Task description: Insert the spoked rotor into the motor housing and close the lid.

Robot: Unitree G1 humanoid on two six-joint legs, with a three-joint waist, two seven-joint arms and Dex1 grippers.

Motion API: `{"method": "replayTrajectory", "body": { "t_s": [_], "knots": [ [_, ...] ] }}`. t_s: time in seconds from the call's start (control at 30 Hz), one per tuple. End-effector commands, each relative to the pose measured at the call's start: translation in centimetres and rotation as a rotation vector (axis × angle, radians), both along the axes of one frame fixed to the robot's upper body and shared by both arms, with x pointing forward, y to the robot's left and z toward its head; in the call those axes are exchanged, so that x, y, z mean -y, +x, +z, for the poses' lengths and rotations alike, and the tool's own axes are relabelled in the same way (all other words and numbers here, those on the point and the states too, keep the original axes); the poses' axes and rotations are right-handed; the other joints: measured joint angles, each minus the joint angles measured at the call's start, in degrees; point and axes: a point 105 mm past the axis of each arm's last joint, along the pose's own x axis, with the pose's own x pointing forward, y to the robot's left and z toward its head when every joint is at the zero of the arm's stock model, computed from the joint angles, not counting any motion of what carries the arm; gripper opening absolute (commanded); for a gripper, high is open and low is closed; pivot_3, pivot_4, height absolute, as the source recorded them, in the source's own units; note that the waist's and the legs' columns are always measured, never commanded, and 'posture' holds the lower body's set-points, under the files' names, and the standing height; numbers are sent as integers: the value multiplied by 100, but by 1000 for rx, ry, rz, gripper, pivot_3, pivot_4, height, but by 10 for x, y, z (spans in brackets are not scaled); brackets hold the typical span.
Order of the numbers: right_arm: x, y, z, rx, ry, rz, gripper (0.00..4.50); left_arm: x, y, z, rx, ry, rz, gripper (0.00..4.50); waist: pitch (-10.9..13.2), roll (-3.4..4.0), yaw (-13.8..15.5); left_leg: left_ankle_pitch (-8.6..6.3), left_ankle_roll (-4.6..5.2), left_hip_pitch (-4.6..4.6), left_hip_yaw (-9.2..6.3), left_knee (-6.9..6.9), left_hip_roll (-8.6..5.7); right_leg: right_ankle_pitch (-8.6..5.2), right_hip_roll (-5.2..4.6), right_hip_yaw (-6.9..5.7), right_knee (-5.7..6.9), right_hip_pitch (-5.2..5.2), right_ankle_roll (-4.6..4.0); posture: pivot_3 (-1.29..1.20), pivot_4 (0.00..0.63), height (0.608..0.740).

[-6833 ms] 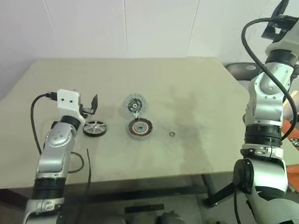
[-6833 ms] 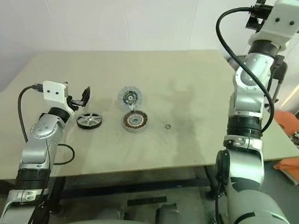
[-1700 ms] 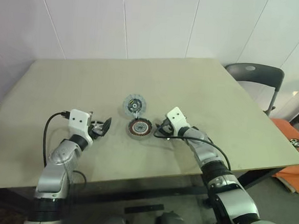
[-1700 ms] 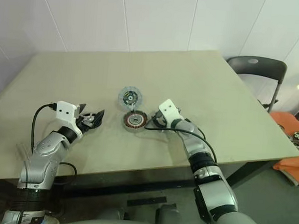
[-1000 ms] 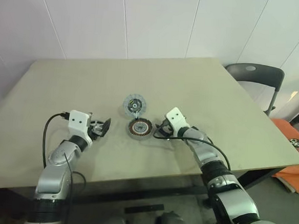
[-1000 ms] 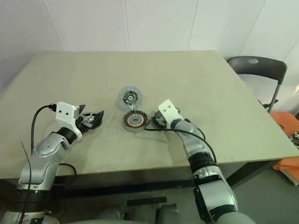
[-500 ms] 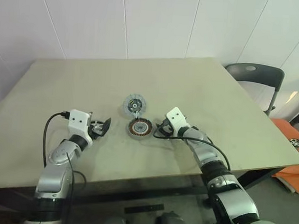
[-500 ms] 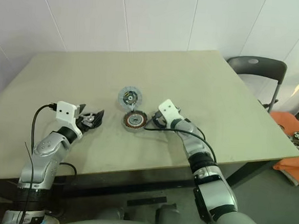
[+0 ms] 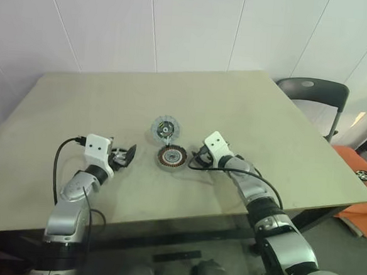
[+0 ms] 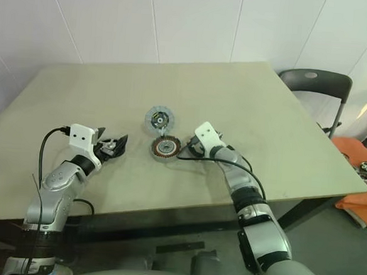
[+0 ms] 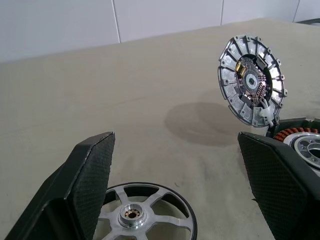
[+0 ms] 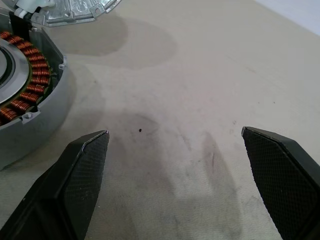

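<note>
motor housing [image 9: 171,156] | raised lid [image 9: 165,129] blocks far side | near side open

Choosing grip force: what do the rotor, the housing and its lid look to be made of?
Rotor: bright machined metal spokes and hub, likely aluminium, inside a dark, matte rim that may be rubber or coated metal. Housing: dull silver cast-looking metal shell, around glossy copper-orange wire coils. Lid: pale grey ribbed metal, probably cast, standing open, with a small board at its centre.

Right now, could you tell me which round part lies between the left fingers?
The black-rimmed spoked rotor, lying flat; the copper-coiled motor housing and its raised lid sit apart.
</note>
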Motion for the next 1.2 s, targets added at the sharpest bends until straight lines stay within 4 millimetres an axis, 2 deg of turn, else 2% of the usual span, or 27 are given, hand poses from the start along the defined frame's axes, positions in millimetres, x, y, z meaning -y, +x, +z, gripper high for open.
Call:
{"method": "replayTrajectory", "body": {
  "t_s": [0.03, 0.87, 1.2],
  "knots": [
    [-6, 7, 23, 81, 12, 16, 4439, 1, 4, 14, 56, 11, -2, 4184, 0, 0, 0, 0, 0, 0, 0, 0, 0, 0, 0, 0, 0, 0, 0, 0, 0, 740],
    [-2, 8, 25, 90, 3, 8, 4439, 2, 7, 13, 58, 8, -1, 4184, 0, 0, 1, 0, 0, 0, 0, 0, 0, 0, 0, 0, 0, 0, 0, 0, 0, 740],
    [-7, 9, 26, 95, 4, 17, 4439, -2, 7, 14, 60, 12, 17, 4184, 0, 0, 1, 0, 0, 0, 0, 0, 0, 0, 0, 0, 0, 0, 0, 0, 0, 740]
  ]
}}
